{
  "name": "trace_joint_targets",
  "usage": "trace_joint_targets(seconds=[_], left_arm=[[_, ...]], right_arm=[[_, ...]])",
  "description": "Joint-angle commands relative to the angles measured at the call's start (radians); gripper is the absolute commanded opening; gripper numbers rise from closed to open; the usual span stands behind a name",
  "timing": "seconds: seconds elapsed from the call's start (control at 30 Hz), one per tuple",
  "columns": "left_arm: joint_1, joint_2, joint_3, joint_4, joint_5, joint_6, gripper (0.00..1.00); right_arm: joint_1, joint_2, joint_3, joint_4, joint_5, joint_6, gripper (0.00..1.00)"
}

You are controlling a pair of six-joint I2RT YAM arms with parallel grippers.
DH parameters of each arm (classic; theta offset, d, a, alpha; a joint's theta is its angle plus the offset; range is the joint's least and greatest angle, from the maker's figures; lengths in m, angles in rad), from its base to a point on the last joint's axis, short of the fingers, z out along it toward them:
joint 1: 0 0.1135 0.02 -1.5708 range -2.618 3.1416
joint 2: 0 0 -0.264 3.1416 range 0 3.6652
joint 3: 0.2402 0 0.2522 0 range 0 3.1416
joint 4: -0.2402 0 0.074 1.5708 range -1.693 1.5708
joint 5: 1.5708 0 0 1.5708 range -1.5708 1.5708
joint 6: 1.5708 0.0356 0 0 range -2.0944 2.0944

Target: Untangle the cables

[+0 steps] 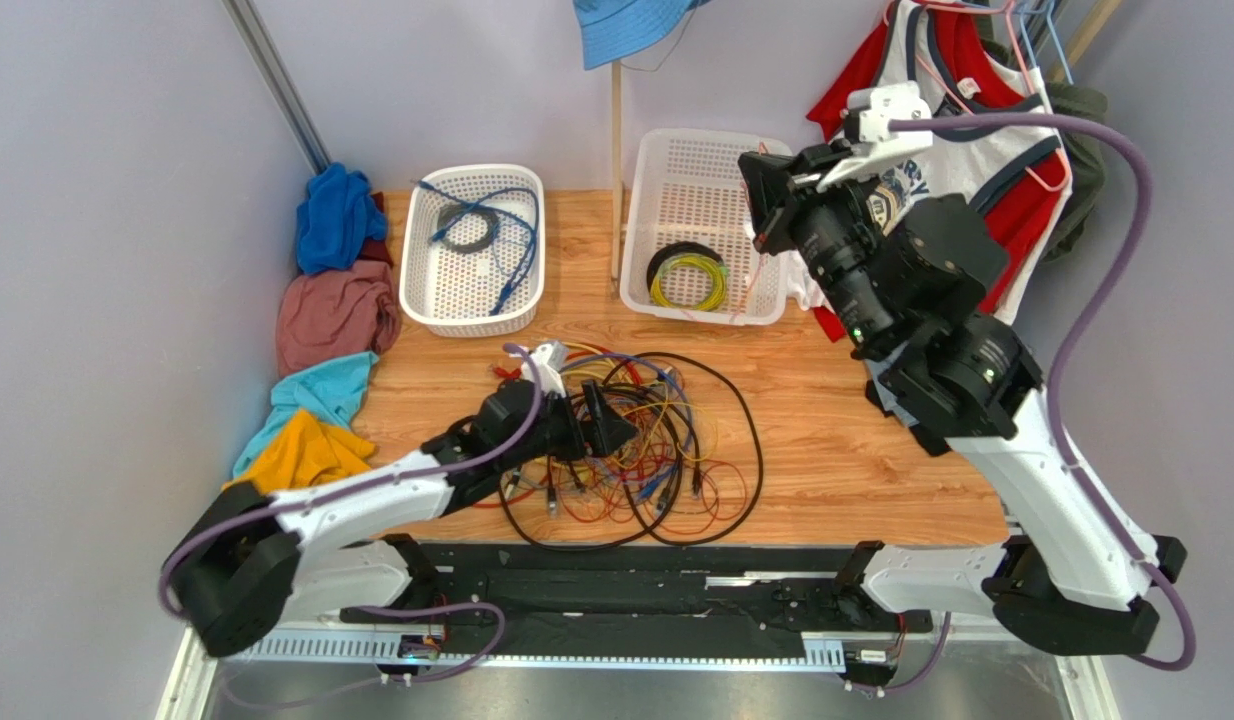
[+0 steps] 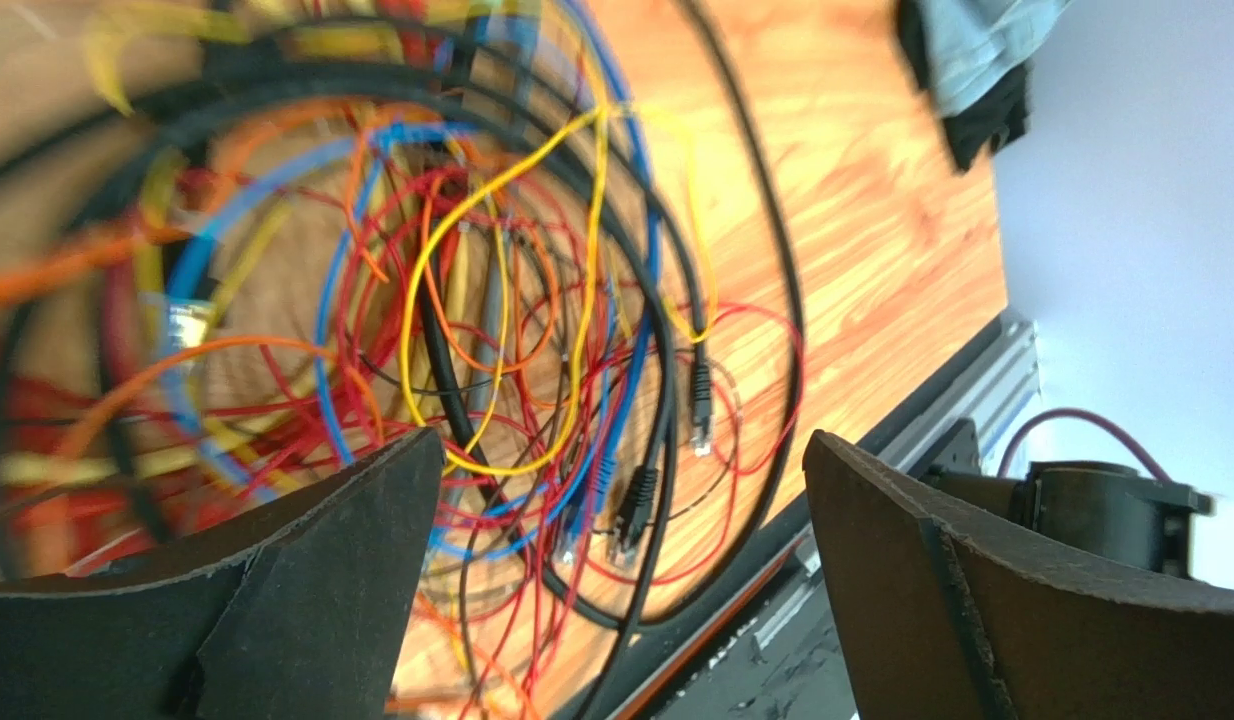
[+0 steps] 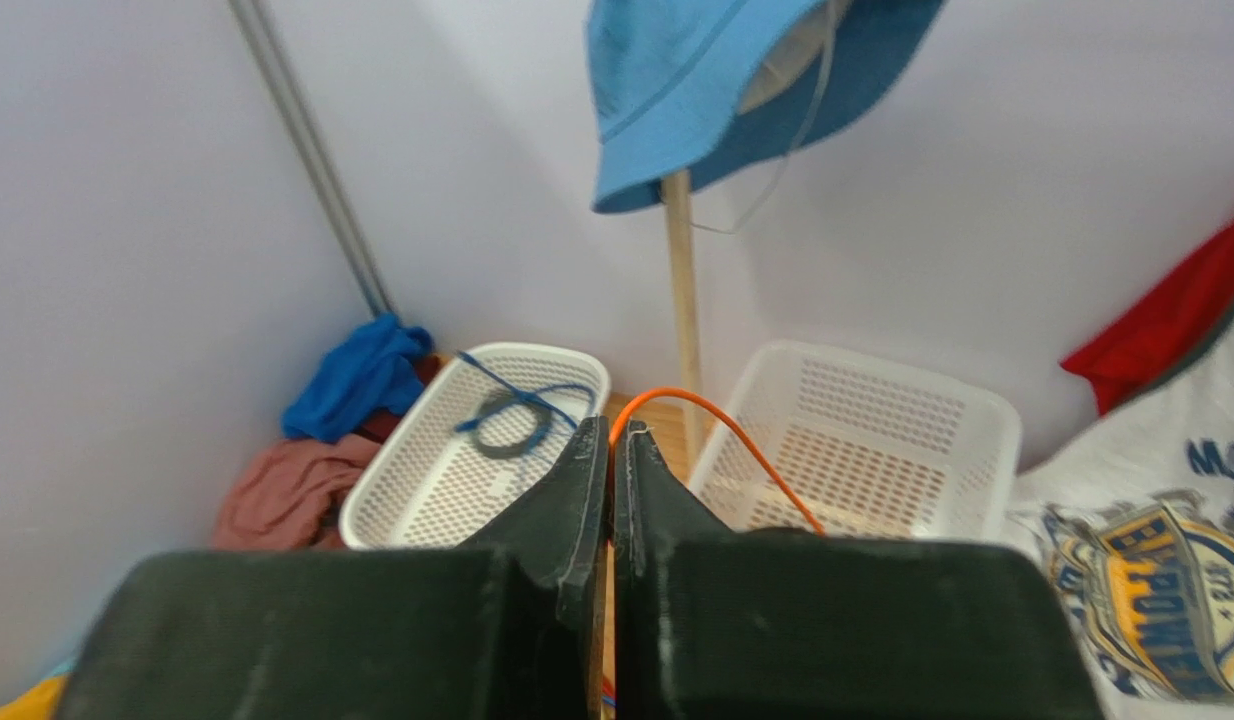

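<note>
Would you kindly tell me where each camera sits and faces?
Top external: above and behind, looking down on the cables; left arm and right arm show.
Left wrist: low over the tangle, facing down; open left pincer.
Right wrist: raised, facing the back wall and baskets; right pincer shut on an orange cable.
Shared: cables, top and left wrist.

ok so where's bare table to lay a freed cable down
Widest bare wood lies right of the cables, toward the right arm. A smaller patch sits between the left basket, the clothes pile and the tangle. Crowded: the centre, where the left gripper hovers with jaws open, and the right basket, holding a coil.
</note>
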State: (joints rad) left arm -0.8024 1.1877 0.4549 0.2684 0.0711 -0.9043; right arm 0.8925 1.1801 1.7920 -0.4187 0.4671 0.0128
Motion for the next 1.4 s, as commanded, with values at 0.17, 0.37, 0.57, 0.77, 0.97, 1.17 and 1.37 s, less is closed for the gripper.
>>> trace_joint_targets(seconds=[0.17, 0.37, 0.57, 0.77, 0.97, 1.17, 1.37], left_arm=[[0.002, -0.465, 0.112, -0.434, -0.18, 0.203, 0.99], [0.0, -0.557, 0.156, -0.584, -0.194, 0.228, 0.99], [0.0, -0.635, 0.165, -0.672, -0.267, 0.265, 0.99], [0.0, -0.654, 0.209, -0.745, -0.289, 0.288, 0.98], [0.0, -0.683, 0.226, -0.764, -0.304, 0.292, 0.97], [0.0, -0.648, 0.225, -0.753, -0.292, 0.285, 0.95], [0.0, -0.642, 0.237, -0.75, -0.3, 0.285, 0.95]], right_arm=[[-0.236, 0.14, 0.035, 0.008, -0.084, 0.108, 0.0], [-0.342, 0.347, 0.191, 0.032, -0.128, 0.145, 0.0], [-0.423, 0.539, 0.323, 0.073, -0.197, 0.19, 0.0], [-0.504, 0.68, 0.333, 0.164, -0.254, 0.23, 0.0], [-0.546, 0.825, 0.34, 0.236, -0.292, 0.248, 0.0], [-0.546, 0.921, 0.281, 0.19, -0.275, 0.337, 0.39], [-0.5, 0.779, 0.105, 0.228, -0.217, 0.326, 0.74]])
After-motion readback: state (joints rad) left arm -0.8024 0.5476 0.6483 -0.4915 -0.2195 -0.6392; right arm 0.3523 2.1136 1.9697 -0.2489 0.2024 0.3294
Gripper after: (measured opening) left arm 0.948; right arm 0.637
